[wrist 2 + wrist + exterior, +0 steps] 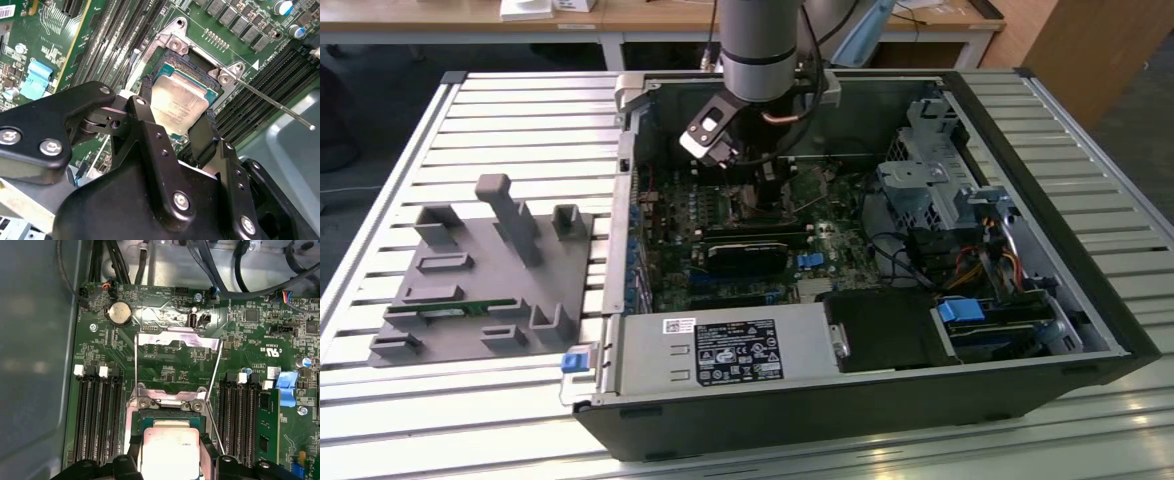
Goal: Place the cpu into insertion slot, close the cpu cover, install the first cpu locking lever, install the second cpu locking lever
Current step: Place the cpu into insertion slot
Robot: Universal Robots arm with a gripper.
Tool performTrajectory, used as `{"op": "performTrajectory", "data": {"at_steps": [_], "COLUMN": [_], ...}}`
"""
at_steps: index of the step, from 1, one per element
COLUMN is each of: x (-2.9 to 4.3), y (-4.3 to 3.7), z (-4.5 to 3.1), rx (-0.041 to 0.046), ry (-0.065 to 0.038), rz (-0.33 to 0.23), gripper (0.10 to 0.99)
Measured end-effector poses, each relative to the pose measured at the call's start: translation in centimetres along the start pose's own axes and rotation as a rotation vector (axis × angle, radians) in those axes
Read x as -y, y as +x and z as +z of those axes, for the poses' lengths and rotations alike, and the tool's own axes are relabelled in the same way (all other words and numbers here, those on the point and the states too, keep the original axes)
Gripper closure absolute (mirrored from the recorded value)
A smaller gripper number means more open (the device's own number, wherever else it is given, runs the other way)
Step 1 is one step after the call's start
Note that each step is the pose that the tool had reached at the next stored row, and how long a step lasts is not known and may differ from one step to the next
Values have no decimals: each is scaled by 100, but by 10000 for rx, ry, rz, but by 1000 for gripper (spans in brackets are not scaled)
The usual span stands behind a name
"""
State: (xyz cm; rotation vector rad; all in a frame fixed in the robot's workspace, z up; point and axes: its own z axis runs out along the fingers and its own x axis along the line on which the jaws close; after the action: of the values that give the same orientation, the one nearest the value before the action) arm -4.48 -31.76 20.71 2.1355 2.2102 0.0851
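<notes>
Green motherboard [170,372]: hand [174,116] pinching cpu [182,102] flat, metal top up, at insertion slot [164,66]; cpu cover [177,337] swung open.

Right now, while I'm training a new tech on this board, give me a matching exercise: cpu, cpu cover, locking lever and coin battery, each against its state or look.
1 cpu
2 cpu cover
3 locking lever
4 coin battery

A swung open
B round, silvery
C held above the insertion slot
D thin rod, sticking out free

Pairs: 1-C, 2-A, 3-D, 4-B
</notes>
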Motion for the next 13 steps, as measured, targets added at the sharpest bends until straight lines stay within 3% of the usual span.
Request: {"op": "performTrajectory", "data": {"at_steps": [13], "x": [11], "y": [6], "z": [91], "rx": [12], "ry": [2], "rz": [129], "gripper": [545]}}
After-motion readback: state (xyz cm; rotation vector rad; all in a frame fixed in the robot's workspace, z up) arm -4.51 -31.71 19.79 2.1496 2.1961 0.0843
